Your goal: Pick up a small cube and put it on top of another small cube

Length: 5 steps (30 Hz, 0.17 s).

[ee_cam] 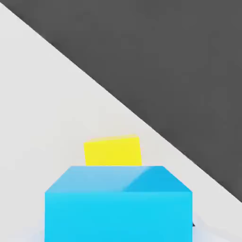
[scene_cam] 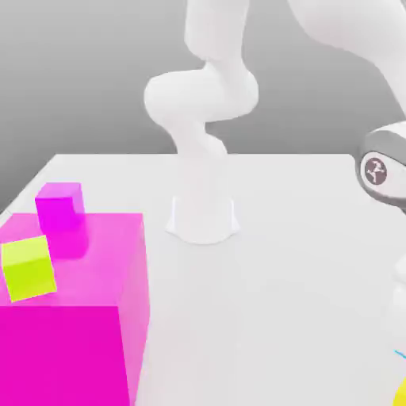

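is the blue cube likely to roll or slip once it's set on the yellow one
Rolling seems unlikely: the blue cube has flat faces and sharp edges. It looks rigid, so it probably won't sag. Its plain, smooth-looking faces might slide if placed off-centre on the yellow cube, whose top looks about as small.

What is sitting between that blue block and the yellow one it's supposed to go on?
Nothing visible. In the hand view the cyan cube sits close to the camera, and the golden-yellow cube lies just beyond it with bare white table around it.
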Available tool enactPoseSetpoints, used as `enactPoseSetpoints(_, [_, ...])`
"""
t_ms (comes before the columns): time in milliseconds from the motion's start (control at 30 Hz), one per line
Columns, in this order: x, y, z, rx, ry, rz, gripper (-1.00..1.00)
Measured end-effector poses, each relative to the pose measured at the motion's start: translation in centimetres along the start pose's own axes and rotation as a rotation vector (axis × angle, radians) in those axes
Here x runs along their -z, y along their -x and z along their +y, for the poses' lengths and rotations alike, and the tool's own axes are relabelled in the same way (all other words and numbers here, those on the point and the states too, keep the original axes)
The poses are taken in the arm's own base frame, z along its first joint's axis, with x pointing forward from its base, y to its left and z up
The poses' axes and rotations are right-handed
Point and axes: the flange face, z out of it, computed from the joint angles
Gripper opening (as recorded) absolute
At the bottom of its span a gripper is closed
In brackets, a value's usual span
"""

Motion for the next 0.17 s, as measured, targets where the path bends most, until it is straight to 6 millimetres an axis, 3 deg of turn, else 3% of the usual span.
enactPoseSetpoints(33, [-1.62,0.01,-0.06,0.0,0.0,0.0,-1.0])
enactPoseSetpoints(67, [-2.47,0.03,-0.08,0.0,0.0,0.0,1.0])
enactPoseSetpoints(167, [-2.47,0.03,-0.08,0.0,0.0,0.0,1.0])
